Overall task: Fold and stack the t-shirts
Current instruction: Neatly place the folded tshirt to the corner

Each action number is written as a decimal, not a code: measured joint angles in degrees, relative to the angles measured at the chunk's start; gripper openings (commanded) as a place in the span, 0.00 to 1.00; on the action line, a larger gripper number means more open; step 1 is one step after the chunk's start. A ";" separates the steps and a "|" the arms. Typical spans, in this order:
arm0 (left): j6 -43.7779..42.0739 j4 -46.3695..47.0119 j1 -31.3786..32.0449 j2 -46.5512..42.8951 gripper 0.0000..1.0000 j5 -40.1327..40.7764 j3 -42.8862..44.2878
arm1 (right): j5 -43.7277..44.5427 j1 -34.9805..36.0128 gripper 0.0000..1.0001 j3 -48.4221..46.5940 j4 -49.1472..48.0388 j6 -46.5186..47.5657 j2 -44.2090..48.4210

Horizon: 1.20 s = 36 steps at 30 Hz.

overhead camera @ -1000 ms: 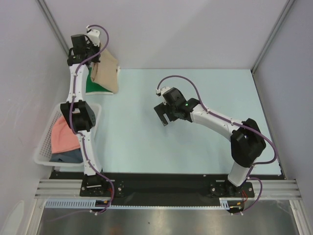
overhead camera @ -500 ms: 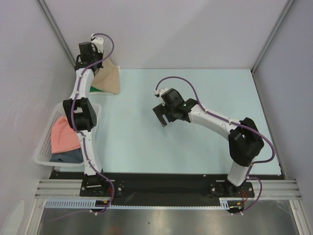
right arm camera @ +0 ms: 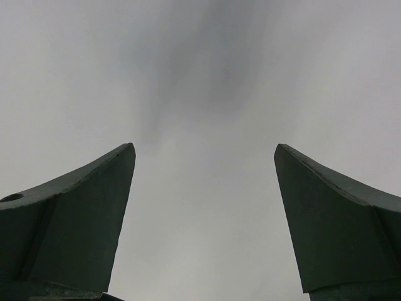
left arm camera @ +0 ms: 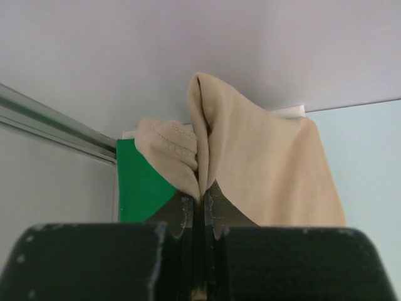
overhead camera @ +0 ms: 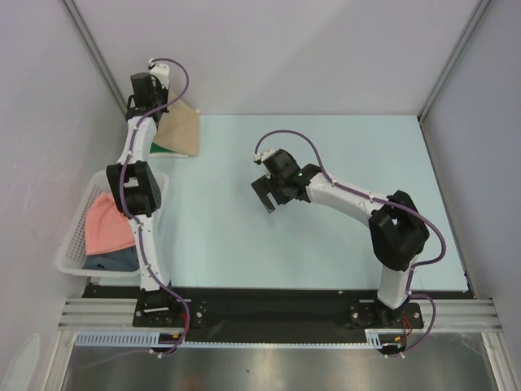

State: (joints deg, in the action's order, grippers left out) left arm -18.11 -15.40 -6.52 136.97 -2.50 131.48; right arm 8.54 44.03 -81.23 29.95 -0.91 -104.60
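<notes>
Overhead first: the left gripper (overhead camera: 156,104) is out at the far left corner, pinched shut on the tan t-shirt (overhead camera: 181,130). The shirt drapes away from the jaws, down and to their right, onto the table (overhead camera: 342,163). Just under that cloth, a strip of the green t-shirt (overhead camera: 163,149) peeks out. Well back toward the left arm's base, the white basket (overhead camera: 72,248) holds the salmon pink t-shirt (overhead camera: 106,228), with the dark grey-blue t-shirt (overhead camera: 114,261) showing at its near edge. The right gripper (overhead camera: 269,195) hovers over mid-table, jaws wide, nothing between them, well apart from any cloth.

Left wrist view: the fingers (left arm camera: 183,216) are clamped together on a bunched fold of tan right at the tips. The shirt rises ahead of them and falls off to the right, with green lying flat below, to the left.

Right wrist view: both fingers (right arm camera: 81,213) are spread, and there's only blurred grey ahead.

My read is that tan is being laid onto green. To do it well, bring the pinched edge down so it squares over the green. Let the cloth settle flat, then let go and lift straight clear so the fold isn't dragged.
</notes>
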 measured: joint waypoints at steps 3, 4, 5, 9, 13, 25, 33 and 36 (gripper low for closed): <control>0.02 0.66 -0.68 1.70 0.00 0.04 0.11 | 0.00 0.11 0.98 -1.49 0.24 0.00 -1.20; 0.04 0.76 -0.98 2.38 0.00 0.00 0.37 | 0.00 0.13 0.98 -1.99 0.46 0.00 -1.49; 0.07 0.79 -1.29 3.06 0.00 -0.04 0.76 | 0.00 0.17 0.98 -2.69 0.66 0.00 -1.86; 0.20 1.01 -2.25 5.31 0.00 -0.24 3.10 | 0.00 0.35 0.98 -5.18 1.31 0.00 -3.63; 0.72 1.20 -2.95 5.79 0.00 -0.94 3.61 | 0.00 0.68 0.98 -6.75 1.88 0.00 -5.09; 2.93 3.89 -4.24 7.93 0.63 -1.62 4.52 | -0.02 1.29 0.98 -9.44 3.41 -0.24 -7.32; 7.74 8.66 -5.16 6.25 1.00 9.86 0.50 | -0.33 1.27 1.00 -9.66 5.35 -2.10 -7.30; 11.82 11.13 -5.05 1.92 1.00 12.13 -7.61 | -1.53 0.50 1.00 -7.04 4.81 -4.02 -5.01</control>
State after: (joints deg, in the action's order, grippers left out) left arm -6.28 -4.27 -11.57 138.89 9.63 123.87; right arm 7.01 44.53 -88.27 34.76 -4.93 -109.60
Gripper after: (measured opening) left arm 0.996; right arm 0.994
